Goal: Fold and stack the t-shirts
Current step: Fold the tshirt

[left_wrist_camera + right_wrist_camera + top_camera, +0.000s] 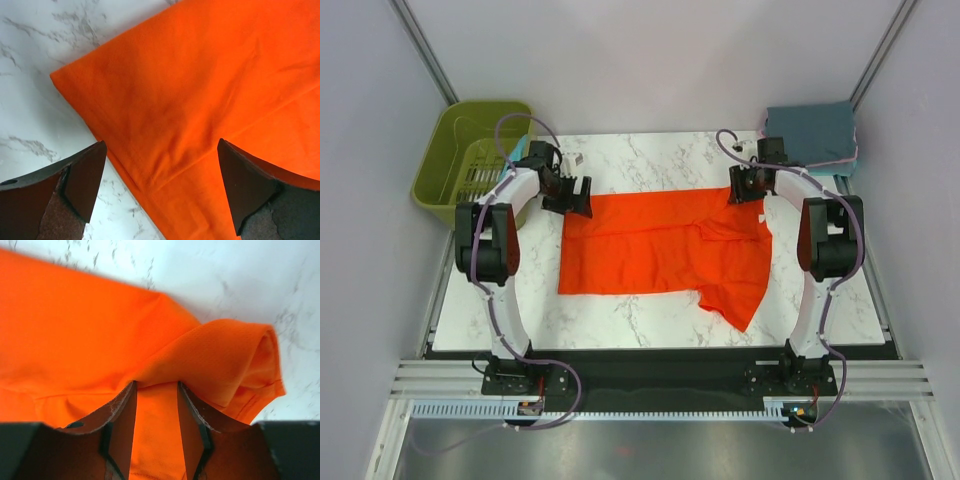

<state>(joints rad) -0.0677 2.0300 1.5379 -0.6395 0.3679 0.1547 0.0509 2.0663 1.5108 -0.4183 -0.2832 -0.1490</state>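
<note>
T-shirt (660, 250) in orange-red lies spread across the marble table (620, 320), its far sleeve bunched beneath the part-open right gripper (156, 385); left gripper (162, 147) hangs wide apart over the far hem corner. Lifting one-sided would likely drag and skew the fold

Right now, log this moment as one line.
left pincer open over bright orange-red cloth t-shirt | right pincer part open over its far-right edge
</note>
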